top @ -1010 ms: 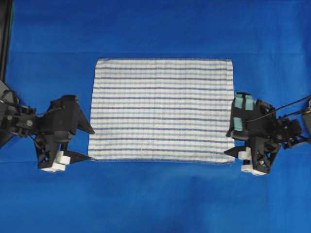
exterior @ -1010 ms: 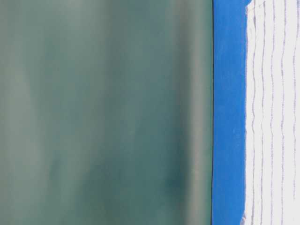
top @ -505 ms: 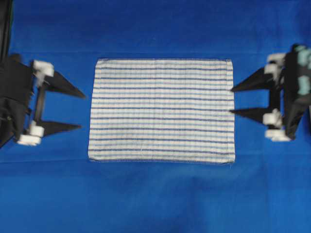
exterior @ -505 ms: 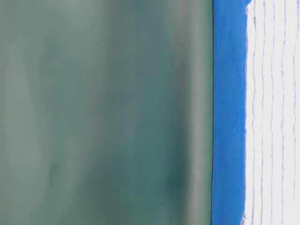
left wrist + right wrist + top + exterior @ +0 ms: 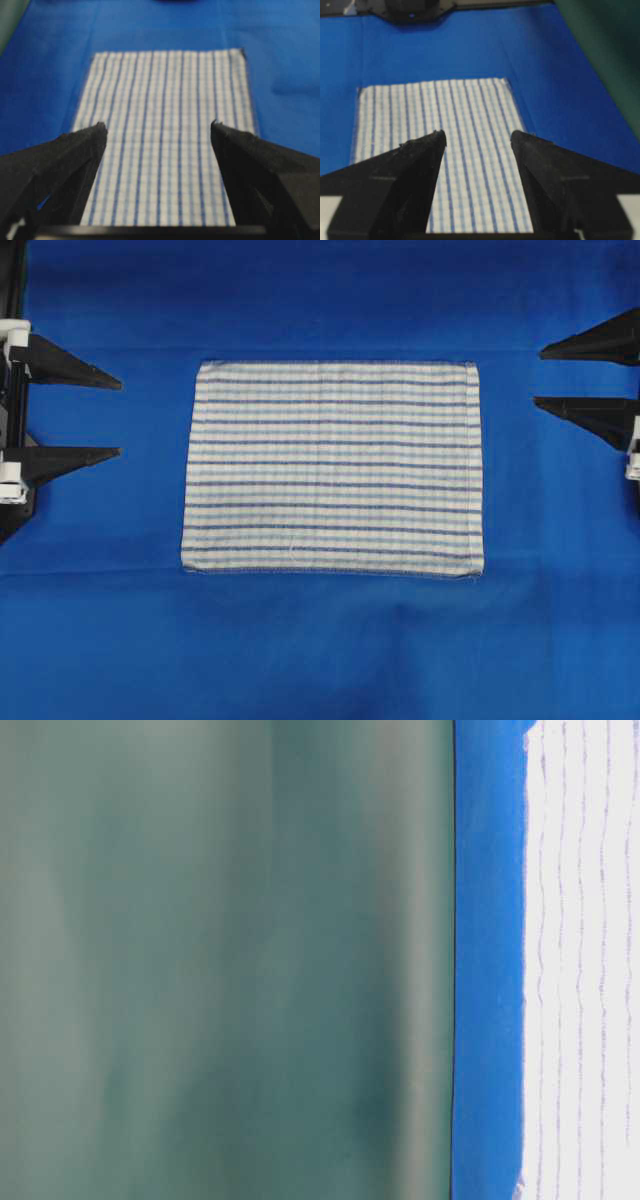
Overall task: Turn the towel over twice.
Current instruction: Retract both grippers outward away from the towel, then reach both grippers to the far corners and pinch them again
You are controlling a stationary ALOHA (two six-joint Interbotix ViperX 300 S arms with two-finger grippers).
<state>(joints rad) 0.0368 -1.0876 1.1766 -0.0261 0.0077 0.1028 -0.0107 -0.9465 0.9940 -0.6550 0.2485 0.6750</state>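
The towel (image 5: 332,468), white with dark and light blue stripes, lies flat and spread out in the middle of the blue sheet; it also shows in the table-level view (image 5: 585,960). My left gripper (image 5: 119,418) stands open at the far left, well apart from the towel's left edge. At the far right my right gripper (image 5: 538,376) is open too, clear of the towel's right edge. Both wrist views look across the towel (image 5: 165,135) (image 5: 445,145) between wide-spread black fingers (image 5: 80,150) (image 5: 540,160), with nothing between them. The left gripper (image 5: 159,126) and right gripper (image 5: 478,135) hover short of the cloth.
A large plain blue sheet (image 5: 320,640) covers the whole table around the towel. A dark green backdrop (image 5: 220,960) stands behind the table's far edge. The left arm's base (image 5: 415,10) sits beyond the towel in the right wrist view.
Both grippers have pulled back from the towel's near corners, risen and swung outward to the table's sides. The towel stays flat and has not moved.
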